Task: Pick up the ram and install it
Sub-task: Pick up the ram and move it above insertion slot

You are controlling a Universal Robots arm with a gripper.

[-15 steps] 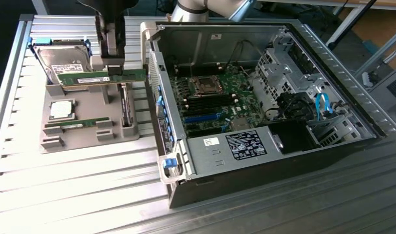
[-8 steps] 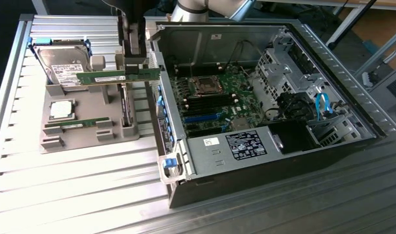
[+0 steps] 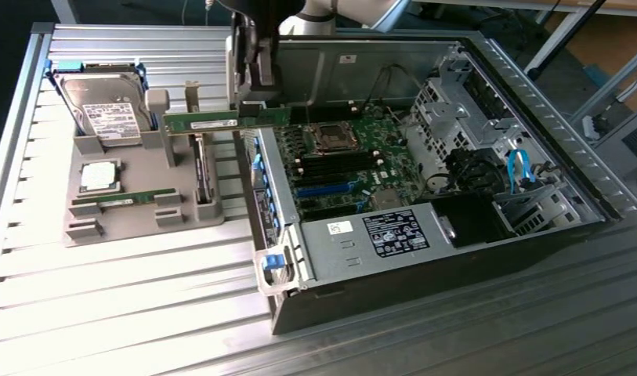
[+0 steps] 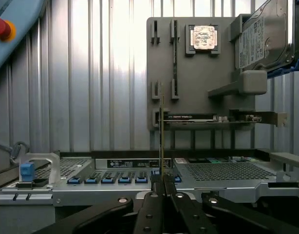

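Gripper (image 3: 258, 106) (image 4: 163, 187): fingers nearly closed, clamped on the thin edge of the ram (image 3: 218, 120) (image 4: 161, 141). The ram is held in the air, clear of any slot.

Location of ram: above the open computer case's side wall that faces the grey parts tray (image 3: 130, 227) (image 4: 208, 83). Its long side runs across that wall, from over the case interior to above the tray edge nearest the case.

Contents of case: green motherboard (image 3: 345, 168) with a processor socket (image 3: 329, 139), and a power supply (image 3: 396, 233) bearing a label.

Contents of tray, beside the case:
- hard drive (image 3: 104, 110) (image 4: 264, 39), propped upright
- silver processor chip (image 3: 99, 176) (image 4: 204, 37), lying flat
- second green stick (image 3: 120, 198), seated in a slot
- bracketed card (image 3: 200, 168) (image 4: 213, 118), standing on edge at the case side
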